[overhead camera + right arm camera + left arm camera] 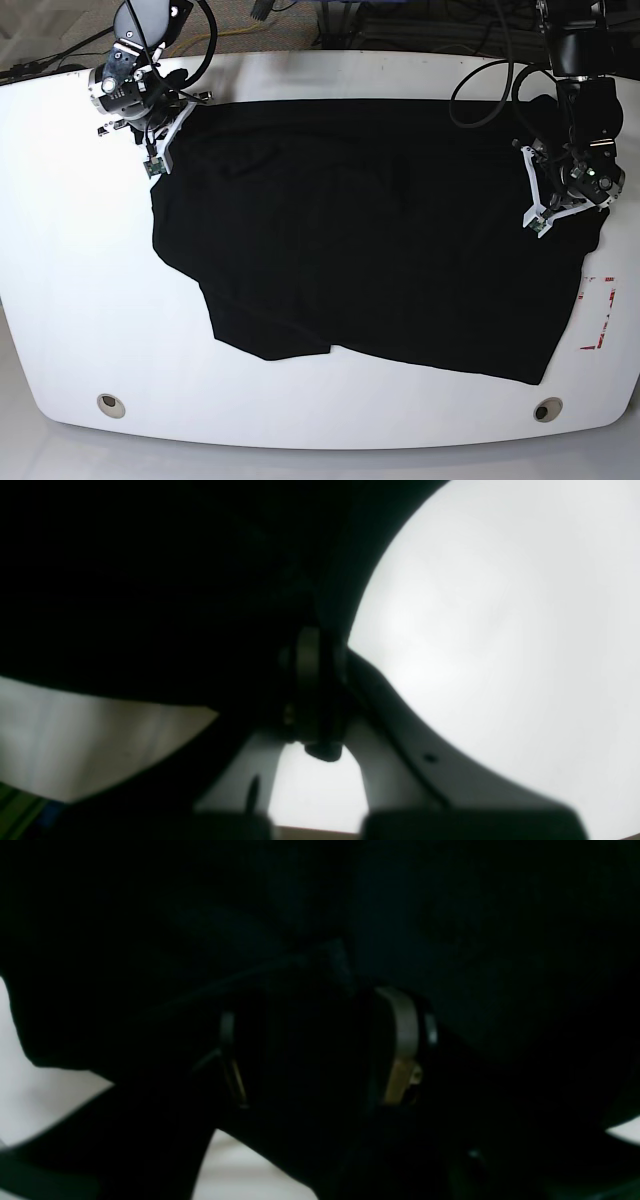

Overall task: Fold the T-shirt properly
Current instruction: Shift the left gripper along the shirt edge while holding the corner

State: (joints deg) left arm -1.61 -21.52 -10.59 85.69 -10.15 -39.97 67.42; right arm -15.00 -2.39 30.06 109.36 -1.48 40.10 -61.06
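Observation:
The black T-shirt [370, 230] lies spread flat over the white table [90, 300], one sleeve pointing to the front left. My right gripper [155, 160] sits at the shirt's far left corner, and the right wrist view shows it [312, 635] shut on the T-shirt's edge [150, 580]. At the shirt's right edge is my left gripper [540, 215]. In the left wrist view its fingers [405, 1040] stand apart with black T-shirt cloth [500, 940] filling the gap under the left gripper [317, 1040]. No print shows.
A red tape mark [598, 315] lies on the table just right of the shirt. Two round holes [111, 404] [547, 409] sit near the front edge. Cables run behind the table's far edge [300, 20].

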